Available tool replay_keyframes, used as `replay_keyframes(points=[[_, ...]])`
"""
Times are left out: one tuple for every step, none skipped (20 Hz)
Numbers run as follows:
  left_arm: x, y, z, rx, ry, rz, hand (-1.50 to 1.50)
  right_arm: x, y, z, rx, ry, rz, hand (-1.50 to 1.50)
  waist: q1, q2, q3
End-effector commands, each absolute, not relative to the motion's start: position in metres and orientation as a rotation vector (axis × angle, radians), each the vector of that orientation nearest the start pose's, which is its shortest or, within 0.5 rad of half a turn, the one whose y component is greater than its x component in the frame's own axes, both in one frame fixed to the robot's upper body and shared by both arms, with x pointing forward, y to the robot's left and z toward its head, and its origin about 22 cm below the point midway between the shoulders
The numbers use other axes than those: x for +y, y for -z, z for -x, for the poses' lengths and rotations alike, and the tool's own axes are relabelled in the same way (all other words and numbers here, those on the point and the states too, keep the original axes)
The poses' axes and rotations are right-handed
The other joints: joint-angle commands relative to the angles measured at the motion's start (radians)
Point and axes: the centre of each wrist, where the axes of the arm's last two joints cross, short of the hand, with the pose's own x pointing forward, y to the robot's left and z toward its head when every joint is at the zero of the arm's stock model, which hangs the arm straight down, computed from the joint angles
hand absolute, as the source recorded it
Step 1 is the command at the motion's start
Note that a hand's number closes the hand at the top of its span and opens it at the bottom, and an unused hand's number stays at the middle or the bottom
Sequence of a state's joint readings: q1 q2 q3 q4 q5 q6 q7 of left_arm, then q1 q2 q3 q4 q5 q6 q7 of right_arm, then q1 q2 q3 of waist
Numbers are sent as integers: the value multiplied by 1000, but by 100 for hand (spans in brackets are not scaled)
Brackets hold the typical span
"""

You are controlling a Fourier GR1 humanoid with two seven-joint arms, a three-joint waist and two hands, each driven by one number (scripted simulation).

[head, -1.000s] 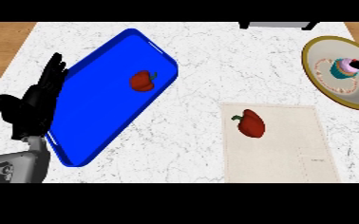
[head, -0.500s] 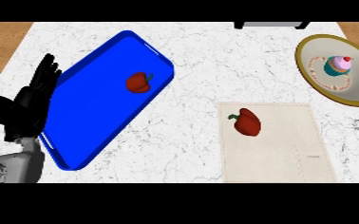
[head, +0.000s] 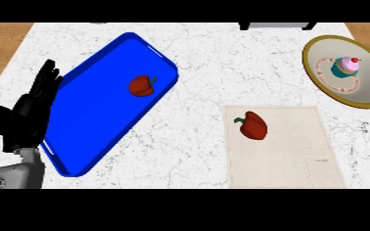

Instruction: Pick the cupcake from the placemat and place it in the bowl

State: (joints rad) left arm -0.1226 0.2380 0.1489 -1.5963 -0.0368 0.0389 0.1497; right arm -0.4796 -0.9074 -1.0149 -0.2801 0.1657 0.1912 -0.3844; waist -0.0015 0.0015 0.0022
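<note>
The cupcake [head: 345, 67], with pink frosting, a teal wrapper and a cherry on top, stands upright in the tan-rimmed bowl [head: 318, 73] at the right edge of the view. A beige placemat [head: 289, 156] lies at the lower right with a red bell pepper [head: 253, 125] on its upper left part. My left hand [head: 29, 113] rests open at the left edge, fingers up, beside the blue tray. My right hand does not show.
A blue tray [head: 94, 122] lies diagonally at the left with a second red bell pepper [head: 142, 85] on it. A dark object [head: 278, 26] sits at the counter's far edge. Wooden surface shows at the top corners.
The view has shifted slightly, so the bowl, cupcake, placemat and tray sit a little further left, and only the tray slightly lower. My left hand stays open at the left edge.
</note>
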Motion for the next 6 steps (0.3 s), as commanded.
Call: replay_keyframes(points=[[314, -54, -268, -1574, 52, -340, 0, -614, -72, -166, -1544, 520, 681, -150, -7, -2, -2], [302, -51, -278, -1565, 41, -326, 0, -619, -79, -158, -1584, 503, 698, -150, -9, -1, -1], [315, -72, -278, -1564, 69, -326, 0, -619, -78, -160, -1565, 533, 685, -150, 2, 0, -1], [313, -65, -263, -1570, 67, -342, 0, -622, -84, -155, -1591, 495, 658, -150, -1, -3, -2], [310, -62, -277, -1568, 70, -322, 0, -616, -67, -154, -1602, 517, 672, -150, 3, 1, 0], [307, -43, -284, -1563, 66, -315, 0, -612, -69, -165, -1621, 514, 663, -150, -3, 0, -2]])
